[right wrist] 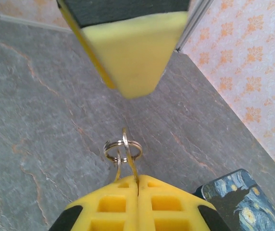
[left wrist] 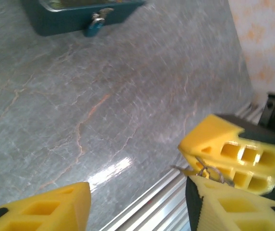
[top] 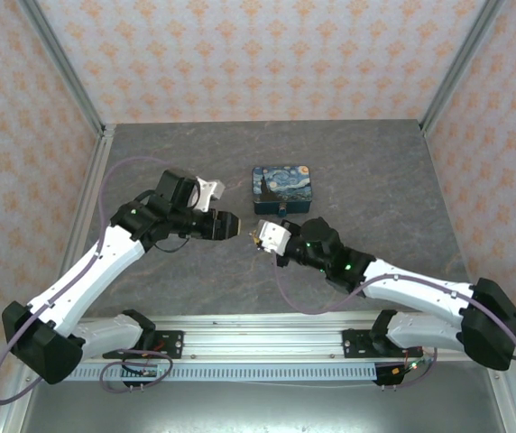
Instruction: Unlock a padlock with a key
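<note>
Firmly, right pincer (right wrist: 137, 182) pinches key ring (right wrist: 126, 147) (left pincer (left wrist: 138, 193) gaping).

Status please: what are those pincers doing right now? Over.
Right pincer shut on key ring. Left pincer open, close beside it. Padlock apparently hanging on blue box front, untouched.

Top view: from high on the near side of the painted box (top: 282, 187), looking down. Left wrist: high, angled down, only partly showing the box. Right wrist: close beside it, looking past. Shared throughout: the box.
</note>
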